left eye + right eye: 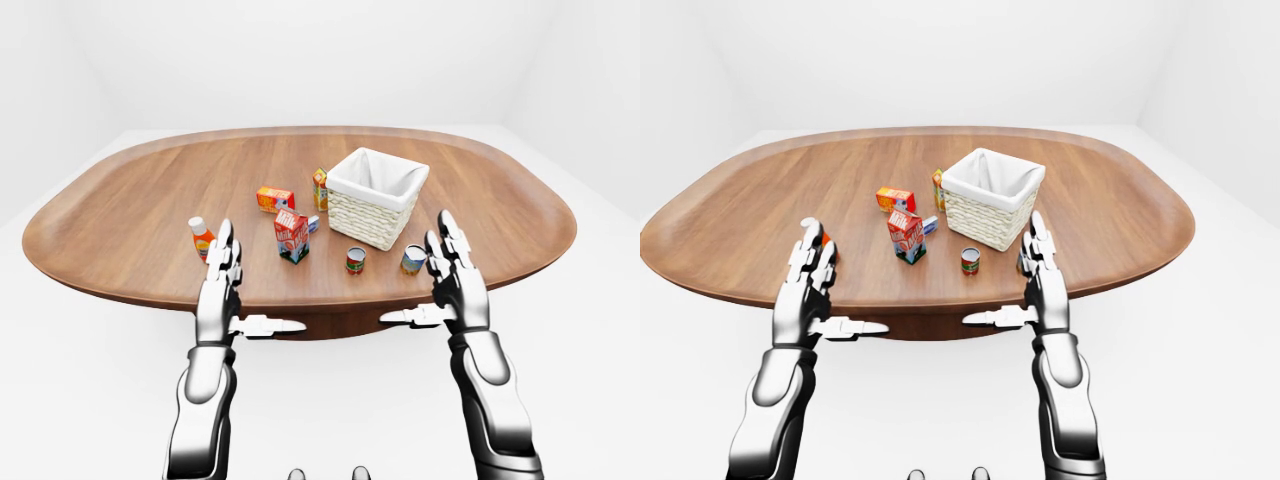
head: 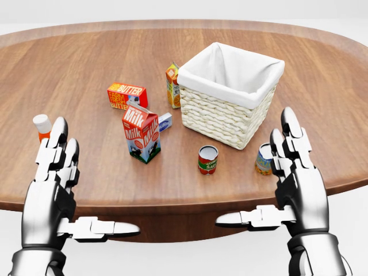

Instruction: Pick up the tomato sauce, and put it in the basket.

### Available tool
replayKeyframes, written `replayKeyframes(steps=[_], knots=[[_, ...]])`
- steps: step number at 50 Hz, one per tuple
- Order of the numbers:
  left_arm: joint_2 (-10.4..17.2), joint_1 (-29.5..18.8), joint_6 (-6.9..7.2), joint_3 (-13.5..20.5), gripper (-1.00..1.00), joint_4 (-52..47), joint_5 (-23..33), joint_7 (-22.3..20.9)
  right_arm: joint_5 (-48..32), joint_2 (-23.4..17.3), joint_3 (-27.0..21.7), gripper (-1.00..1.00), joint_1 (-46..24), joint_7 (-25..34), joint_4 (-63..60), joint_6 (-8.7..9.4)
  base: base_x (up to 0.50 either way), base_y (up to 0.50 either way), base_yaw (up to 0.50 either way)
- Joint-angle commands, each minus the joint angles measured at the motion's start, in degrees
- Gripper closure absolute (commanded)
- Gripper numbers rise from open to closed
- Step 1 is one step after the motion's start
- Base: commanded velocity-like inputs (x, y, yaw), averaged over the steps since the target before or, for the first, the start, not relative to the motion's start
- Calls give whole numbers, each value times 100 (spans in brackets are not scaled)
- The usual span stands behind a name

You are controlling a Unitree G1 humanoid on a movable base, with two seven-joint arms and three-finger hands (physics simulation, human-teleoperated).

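White walls and floor surround an oval wooden table [image 1: 120, 225] in the left-eye view; your left hand [image 1: 220, 285] and right hand [image 1: 455, 285] both stand at its lower edge, fingers straight and spread, thumbs pointing inward, holding nothing. On the tabletop in that view: a ketchup bottle [image 1: 201, 236] just above your left fingertips, a milk carton [image 1: 291, 236], a butter box [image 1: 274, 198], a juice carton [image 1: 320, 189], and the wicker basket [image 1: 375, 215] with white liner. Head view, closer on the same items: the tomato sauce [image 2: 207, 159], a red can with a green band, stands upright below the basket's lower corner, apart from it, right of the milk carton and between your two hands. A second can [image 2: 264, 159], yellow and blue, sits beside your right fingers [image 2: 290, 141], partly hidden by them. Only the white cap and a strip of orange of the ketchup bottle show above your left fingers [image 2: 54, 149]. A small blue-and-white box [image 2: 165, 121] lies between milk carton and basket. Right-eye view: the same layout, with the ketchup bottle almost wholly hidden behind your left hand.
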Motion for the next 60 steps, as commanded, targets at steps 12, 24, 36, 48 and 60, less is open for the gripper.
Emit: replayKeyframes(steps=[12, 24, 36, 48, 60], knots=[[-4, 3, 0, -8, -100, -89, 17, -4, 322, -3, -54, -100, 109, 334, -331, 0, 42, 0, 0], [-9, 10, 0, -12, -100, -65, 15, -1, 304, 27, -19, -100, 243, 370, -444, 0, 27, 0, 0], [-8, 11, 0, -16, -100, -94, 17, 0, 174, 20, 39, -100, 273, 424, -385, 0, 0, -38, 0], [-10, 24, 0, -20, -100, -119, 22, 1, 161, 31, 42, -100, 284, 435, -359, 0, 0, -50, 0], [-13, 28, 0, -26, -100, -117, 19, 4, 185, 34, 33, -100, 297, 440, -391, 0, 0, -50, 0]])
